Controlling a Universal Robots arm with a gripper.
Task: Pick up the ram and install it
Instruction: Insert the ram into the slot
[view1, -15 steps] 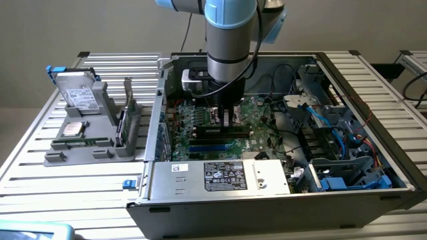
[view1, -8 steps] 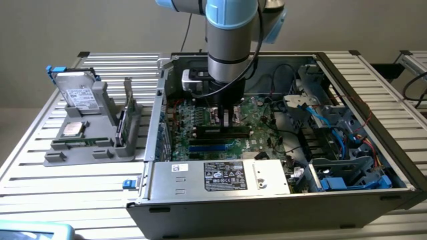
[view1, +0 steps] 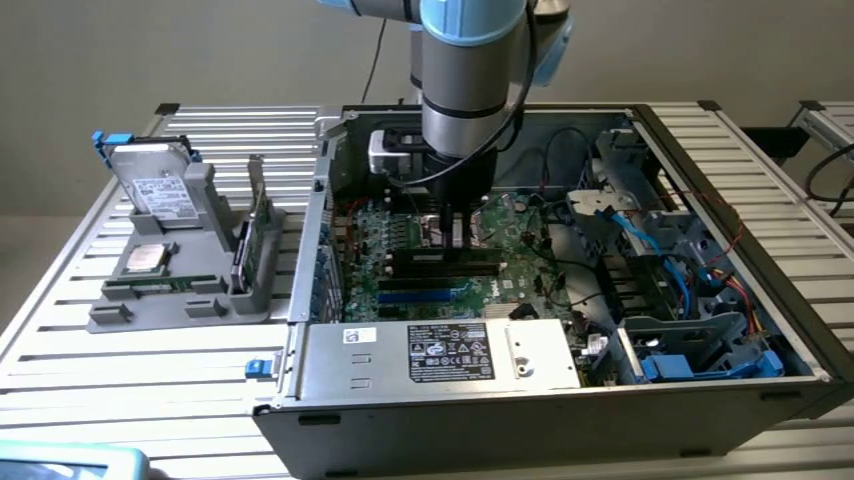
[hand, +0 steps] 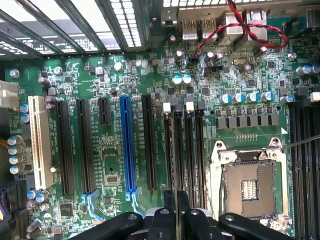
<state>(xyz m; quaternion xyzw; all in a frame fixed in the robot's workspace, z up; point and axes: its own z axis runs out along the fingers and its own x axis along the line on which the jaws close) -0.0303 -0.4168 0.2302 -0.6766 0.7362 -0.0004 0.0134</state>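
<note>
Black robot gripper (hand: 176, 196), fingers nearly together on what looks like the thin ram stick (hand: 176, 216) edge-on, hangs over long black memory slots (hand: 183, 150) beside the empty square silver processor socket (hand: 248, 189); pickup seemingly done, stick not yet seated.

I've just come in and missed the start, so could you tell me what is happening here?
The robot arm reaches down into the open computer case. Its end effector is shut on a thin dark stick, apparently the ram, held above the motherboard. It hangs over the middle of the empty memory slots beside the bare processor socket; the ram is not yet seated.
</note>
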